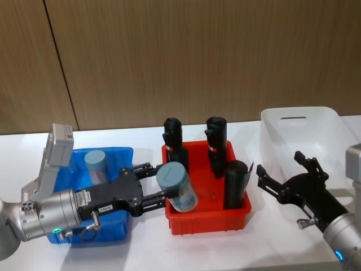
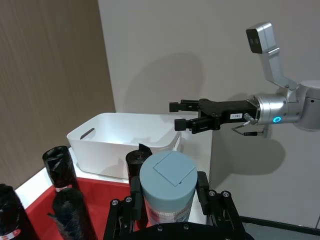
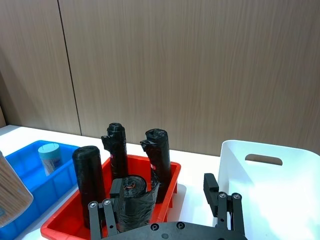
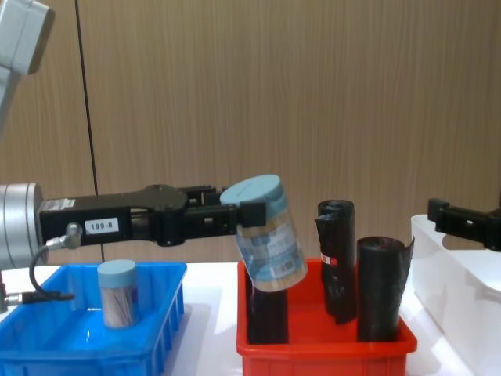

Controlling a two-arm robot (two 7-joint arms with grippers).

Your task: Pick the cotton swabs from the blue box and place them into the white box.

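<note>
Two jars of cotton swabs in play here! The first jar [image 1: 177, 186] is up in the air, pinched at its sides between the fingers of the left pincer [image 1: 163, 182], light blue lid on top and the body tilted. From the chest view it hangs over the left end of the red bin [image 1: 208, 217], just above one of the black rolls [image 1: 216, 141] standing inside. The left arm reaches across from over the blue box [image 1: 121, 152], which sits on the left of the counter [image 1: 141, 248].

The second jar [image 1: 96, 165] stands upright in the blue box, lid up, pale swabs visible through its clear wall, well apart from the pincer.

Over on the right, the right pincer [image 1: 280, 169] hovers with its fingers spread wide and nothing between them, near the front left corner of the white box [image 1: 299, 116], between that box and the red bin. The white box sits at the right end of the counter, beside the red bin.
</note>
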